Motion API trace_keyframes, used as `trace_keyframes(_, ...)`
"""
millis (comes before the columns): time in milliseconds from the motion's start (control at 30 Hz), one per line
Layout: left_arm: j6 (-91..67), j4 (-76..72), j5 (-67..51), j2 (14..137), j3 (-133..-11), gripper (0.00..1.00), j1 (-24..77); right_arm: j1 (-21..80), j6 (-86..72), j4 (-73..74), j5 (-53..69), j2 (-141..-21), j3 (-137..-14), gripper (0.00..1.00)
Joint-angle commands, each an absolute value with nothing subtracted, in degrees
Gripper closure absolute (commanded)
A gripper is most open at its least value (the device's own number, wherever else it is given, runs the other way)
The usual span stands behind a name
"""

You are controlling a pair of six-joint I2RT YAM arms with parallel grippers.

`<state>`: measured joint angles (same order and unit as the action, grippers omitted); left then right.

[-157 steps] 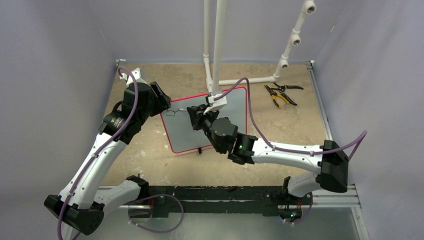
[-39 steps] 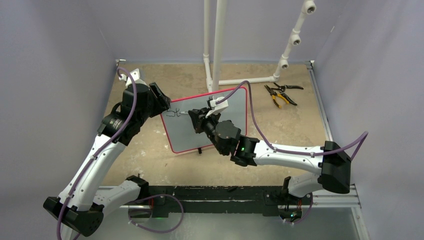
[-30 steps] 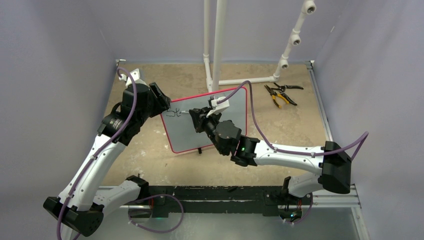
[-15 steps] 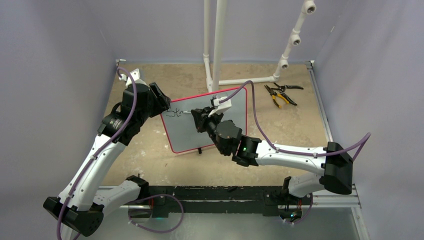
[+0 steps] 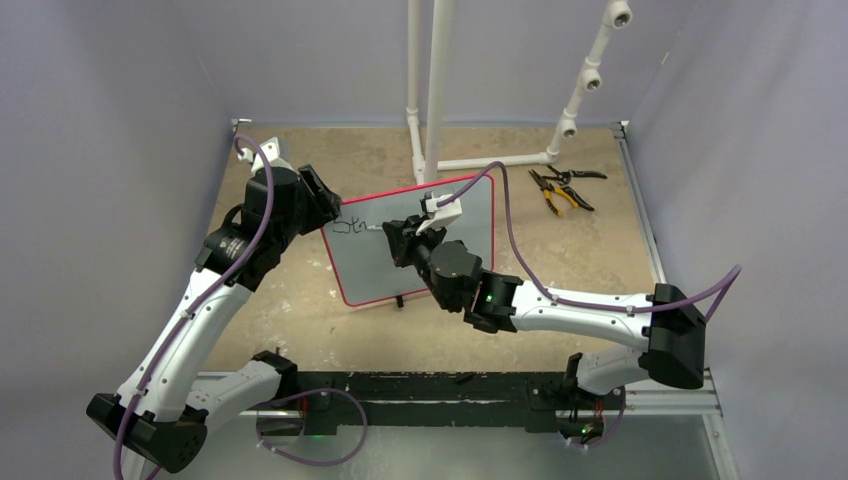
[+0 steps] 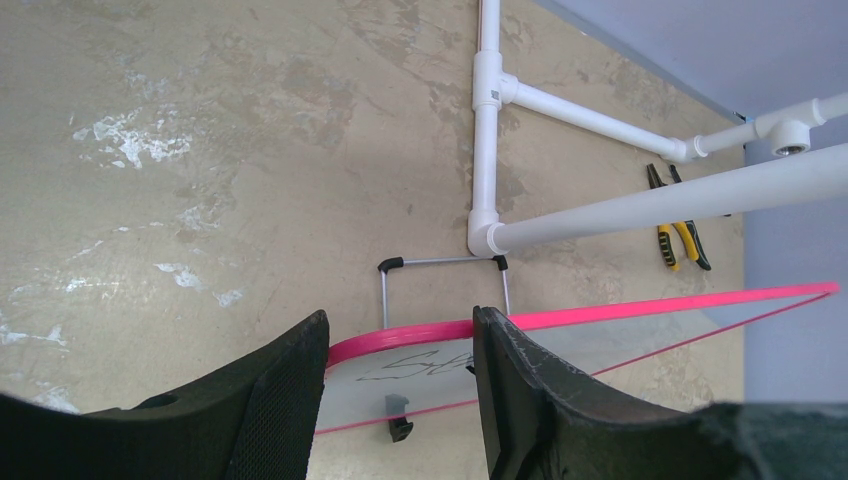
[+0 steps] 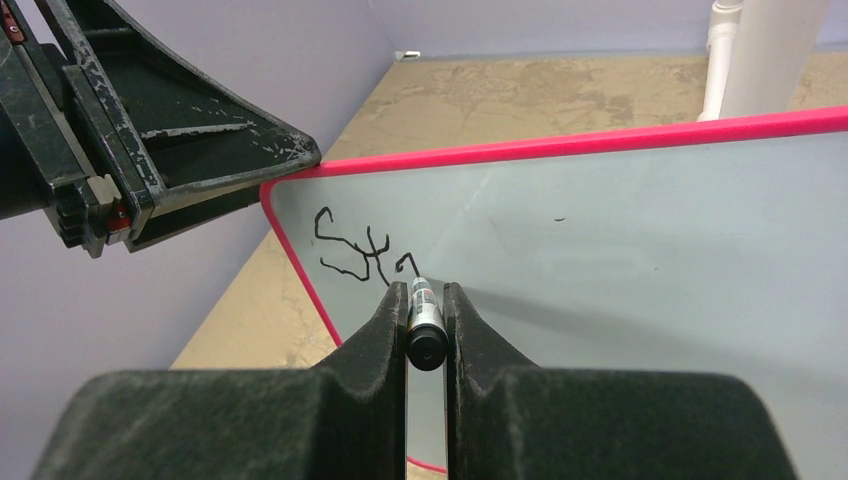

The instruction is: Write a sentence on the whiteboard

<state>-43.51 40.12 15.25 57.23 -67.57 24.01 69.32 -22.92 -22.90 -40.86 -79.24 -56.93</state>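
My right hand [image 7: 425, 295] is clenched on a black marker [image 7: 424, 322], both fingers tight on its barrel. The tip touches the whiteboard [image 7: 620, 230] just right of the fresh black writing. Of the sentence [image 7: 352, 252], only "St" and a small hooked stroke stand on the board, high in its upper left corner.

At that same corner is my left hand [image 6: 400, 325], its fingers [image 6: 285, 390] spread with the red-edged corner between them. I cannot tell whether they press on the board or merely straddle it.

In the overhead view, the whiteboard [image 5: 375, 265] stands propped at a tilt in the middle of the worktop [image 5: 300, 320]. The left hand [image 5: 325, 205] is at its far left corner and the right hand [image 5: 395, 235] is over its upper face. A small black foot [image 5: 399, 300] shows at the near edge. The left wrist view picks out a thin wire stand [image 6: 440, 262] behind the board.

Beyond the board, a white pipe frame [image 5: 437, 90] rises from the far side of the worktop. A pair of pliers with yellow and black handles [image 5: 560, 190] lies far right, well apart from the board.
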Motion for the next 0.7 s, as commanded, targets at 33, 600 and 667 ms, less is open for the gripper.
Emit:
trace_keyframes(33, -43.85, 40.81, 13.45, 56.95, -66.62, 0.48, 24.08, 68.99, -22.29, -22.69, -41.66, -79.54, -57.81, 1.0)
trace_keyframes(600, -43.86, 40.31, 13.52, 57.26, -66.89, 0.48, 24.08, 68.99, -20.48, -27.48, -44.2, -77.59, -57.4, 1.0)
trace_keyframes(667, -43.91, 40.28, 13.53, 57.31, -66.88, 0.48, 24.08, 68.99, -20.39, -27.6, -44.34, -77.52, -57.39, 1.0)
